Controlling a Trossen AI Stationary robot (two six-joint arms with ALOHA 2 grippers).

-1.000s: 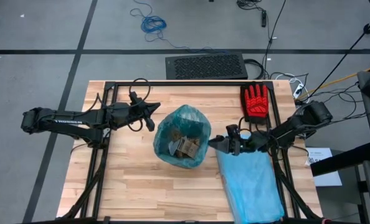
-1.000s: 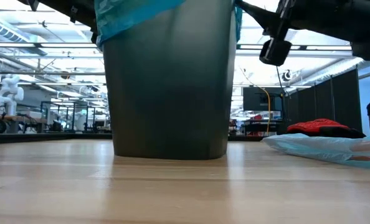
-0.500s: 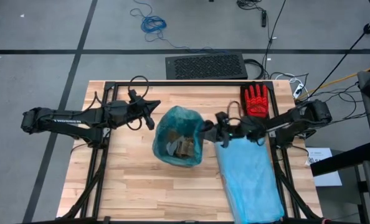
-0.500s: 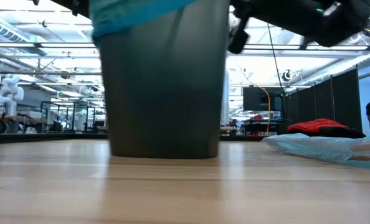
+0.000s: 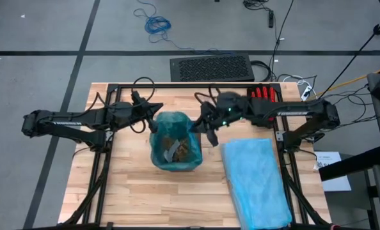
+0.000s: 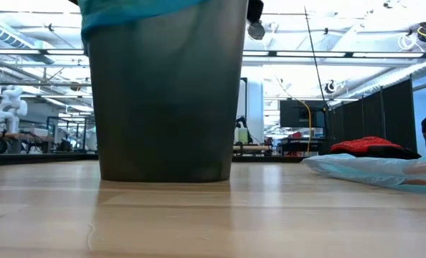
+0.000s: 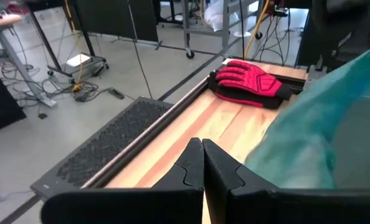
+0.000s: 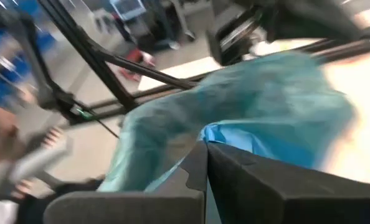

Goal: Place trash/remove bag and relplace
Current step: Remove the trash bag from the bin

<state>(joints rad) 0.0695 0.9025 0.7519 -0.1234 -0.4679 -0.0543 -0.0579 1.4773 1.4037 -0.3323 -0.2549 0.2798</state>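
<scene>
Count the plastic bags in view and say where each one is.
2. The teal bag lines the bin at the table's middle, between both grippers. The paler blue bag lies flat on the table's right side, beside the bin. Others may be hidden inside the bin.

The bag at the right gripper's tips is thin, crinkly teal plastic, faintly glossy. The bin under it looks smooth, matt dark plastic. Crumpled brown paper trash lies inside. The table is pale, satin wood planks. Beside that gripper lies a paler blue plastic bag; behind it, a red cloth glove.
</scene>
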